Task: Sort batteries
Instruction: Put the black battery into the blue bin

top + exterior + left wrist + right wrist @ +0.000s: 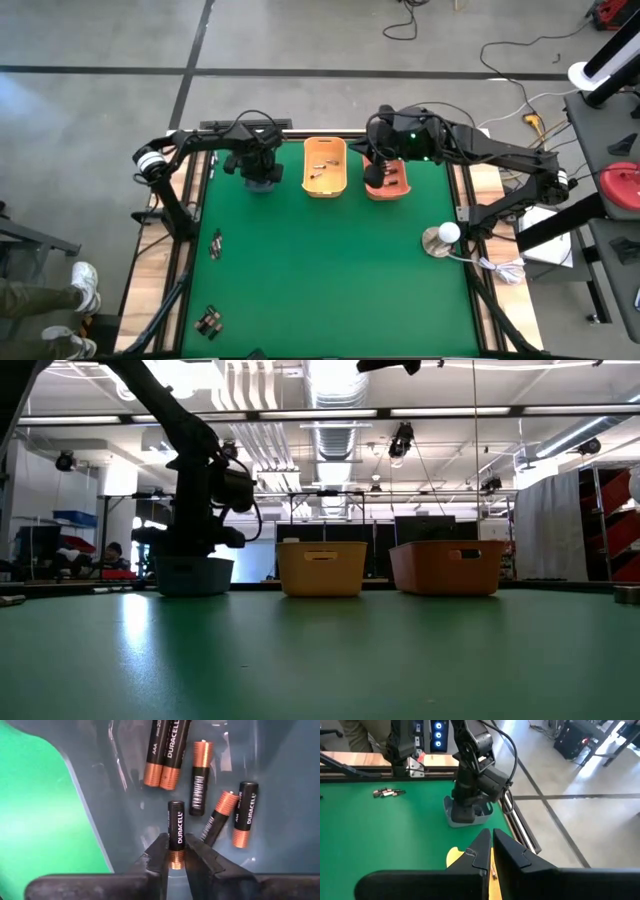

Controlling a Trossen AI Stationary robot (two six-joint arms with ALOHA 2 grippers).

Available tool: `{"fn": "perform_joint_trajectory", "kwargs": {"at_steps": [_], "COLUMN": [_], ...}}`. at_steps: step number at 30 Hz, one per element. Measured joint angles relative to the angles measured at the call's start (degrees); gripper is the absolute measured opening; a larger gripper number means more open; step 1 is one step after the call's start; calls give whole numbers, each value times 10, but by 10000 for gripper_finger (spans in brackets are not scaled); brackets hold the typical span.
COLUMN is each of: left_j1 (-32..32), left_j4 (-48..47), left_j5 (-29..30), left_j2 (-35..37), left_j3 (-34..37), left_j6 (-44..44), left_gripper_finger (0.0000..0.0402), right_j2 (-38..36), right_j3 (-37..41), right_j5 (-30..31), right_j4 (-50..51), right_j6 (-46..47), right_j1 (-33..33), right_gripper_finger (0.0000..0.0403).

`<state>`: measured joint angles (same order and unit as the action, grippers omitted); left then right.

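Observation:
My left gripper (175, 851) reaches down into the grey-blue bin (263, 181) at the table's far left and is shut on a black-and-copper battery (175, 827). Several more batteries (197, 782) lie on that bin's floor (125, 815). My right gripper (490, 844) hangs high over the gap between the yellow-orange bin (325, 166) and the orange bin (388, 183), shut, with nothing in it. The yellow-orange bin holds a few small batteries (322, 163). Loose batteries lie on the green mat at the left (215, 243) and at the near left (208, 320). My left gripper pinches the battery's copper end (175, 856) between its two fingertips (159, 851), coming from above and pointing down. The battery's black end (175, 807) points away from the fingers, close over the bin's floor; whether it rests there I cannot tell.
The three bins stand in a row along the far edge (320, 567). A white round thing on a small base (441, 238) sits at the mat's right edge. The green mat (330, 270) stretches bare between the bins and the near edge.

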<state>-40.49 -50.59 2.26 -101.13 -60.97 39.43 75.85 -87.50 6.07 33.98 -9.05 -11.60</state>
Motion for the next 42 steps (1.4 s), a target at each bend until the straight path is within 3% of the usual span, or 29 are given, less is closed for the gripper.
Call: {"fn": "perform_joint_trajectory", "kwargs": {"at_steps": [10,16,21,29,33,37,42], "left_j1": [6,54,162,397,511,600,650], "left_j4": [0,4,3,-21,-48,-145,-187], "left_j5": [15,46,88,148,147,148,92], "left_j2": [24,124,238,346,362,344,302], "left_j3": [0,-21,-35,-31,-31,-29,-6], "left_j6": [-8,-7,-5,107,196,377,507], "left_gripper_finger": [107,146,157,156,153,157,185], "right_j2": [-6,-21,-21,-20,-29,-36,-37], "right_j3": [0,0,1,21,23,27,43], "right_j5": [1,1,-4,-5,-5,-21,-50], "right_j4": [-18,-31,-34,-29,-22,-13,6], "right_j6": [-14,-40,-50,-76,-54,-4,10], "right_j1": [-1,-1,3,3,7,12,35], "right_gripper_finger": [13,13,13,13,13,13,13]}}
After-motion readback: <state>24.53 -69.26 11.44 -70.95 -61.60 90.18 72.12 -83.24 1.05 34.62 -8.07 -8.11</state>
